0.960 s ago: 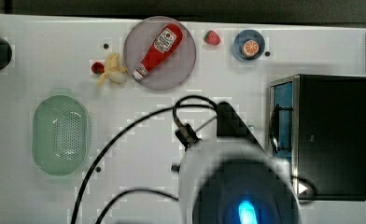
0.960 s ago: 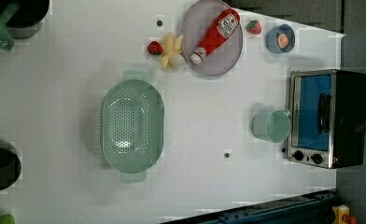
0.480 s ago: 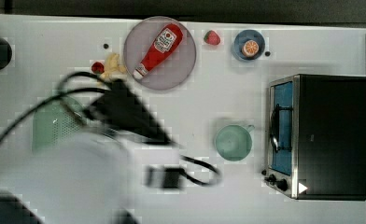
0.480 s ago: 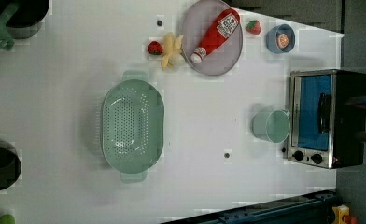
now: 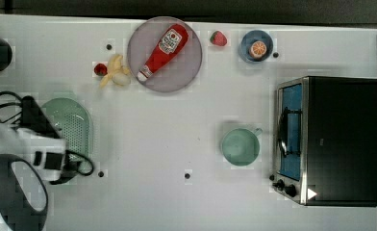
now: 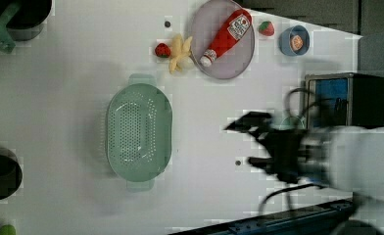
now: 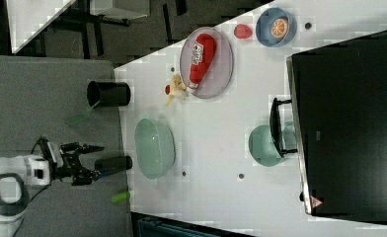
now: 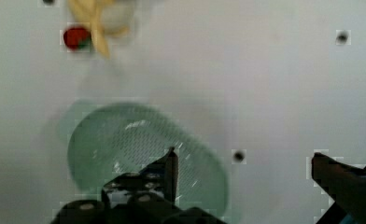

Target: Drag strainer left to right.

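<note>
The strainer (image 5: pixel 76 126) is a pale mint-green oblong colander lying on the white table (image 5: pixel 177 130) at the top view's left. My arm (image 5: pixel 40 144) hangs over its left half there. In the left view the strainer (image 6: pixel 138 129) lies uncovered, and my gripper (image 6: pixel 250 143) hovers open to its right, apart from it. The right view has the gripper (image 7: pixel 90 161) open and empty, off the strainer's (image 7: pixel 154 148) left. In the wrist view the gripper (image 8: pixel 246 172) is open above the strainer (image 8: pixel 134 144), one fingertip (image 8: pixel 172 163) over its holed inside, the other over bare table.
A round green cup (image 5: pixel 240 147) stands before a toaster oven (image 5: pixel 331 139) at the top view's right. At the back are a grey plate (image 5: pixel 191 67) with a ketchup bottle (image 5: pixel 163 50), a banana (image 5: pixel 114 72), strawberries and a blue bowl (image 5: pixel 256 47).
In the top view my arm has swept from the middle right across to the left, over the strainer. It has come into the left view from the right. The strainer has not moved.
</note>
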Available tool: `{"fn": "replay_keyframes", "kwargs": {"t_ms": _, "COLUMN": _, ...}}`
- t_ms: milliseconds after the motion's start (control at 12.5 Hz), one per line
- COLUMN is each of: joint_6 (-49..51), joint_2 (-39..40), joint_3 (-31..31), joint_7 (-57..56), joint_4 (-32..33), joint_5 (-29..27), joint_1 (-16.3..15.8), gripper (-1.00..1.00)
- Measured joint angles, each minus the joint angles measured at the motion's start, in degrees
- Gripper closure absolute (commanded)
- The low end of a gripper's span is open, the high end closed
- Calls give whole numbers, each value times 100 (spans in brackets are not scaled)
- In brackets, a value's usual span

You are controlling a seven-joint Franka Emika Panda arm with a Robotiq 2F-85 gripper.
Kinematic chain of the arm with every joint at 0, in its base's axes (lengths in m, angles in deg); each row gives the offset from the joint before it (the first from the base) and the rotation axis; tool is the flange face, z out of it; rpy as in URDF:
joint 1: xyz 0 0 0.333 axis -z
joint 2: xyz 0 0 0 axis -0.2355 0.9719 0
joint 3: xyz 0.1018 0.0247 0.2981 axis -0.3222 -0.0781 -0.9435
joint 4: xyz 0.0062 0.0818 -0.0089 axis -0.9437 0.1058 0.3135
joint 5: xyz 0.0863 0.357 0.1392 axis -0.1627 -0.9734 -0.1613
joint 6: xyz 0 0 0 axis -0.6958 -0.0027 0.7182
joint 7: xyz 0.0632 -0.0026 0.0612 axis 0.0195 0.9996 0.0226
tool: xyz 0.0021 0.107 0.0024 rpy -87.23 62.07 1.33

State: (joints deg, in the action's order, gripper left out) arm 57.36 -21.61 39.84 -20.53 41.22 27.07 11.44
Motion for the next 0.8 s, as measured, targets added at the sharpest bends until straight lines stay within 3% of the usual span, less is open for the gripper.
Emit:
{"fn": "replay_keyframes", "kwargs": {"t_ms": 400, "joint_6": -993, "joint_2": 1020, "joint_3": -481, "joint_7": 1944, "joint_4": 67, "joint_5": 77, "joint_1": -184, "gripper": -100}}
{"fn": "replay_keyframes", "kwargs": {"t_ms": 800, "joint_6": -2459, "joint_2": 1866, "joint_3": -255, "joint_7": 2772, "joint_4": 548, "joint_5": 39, "joint_1": -177, "gripper": -100}}
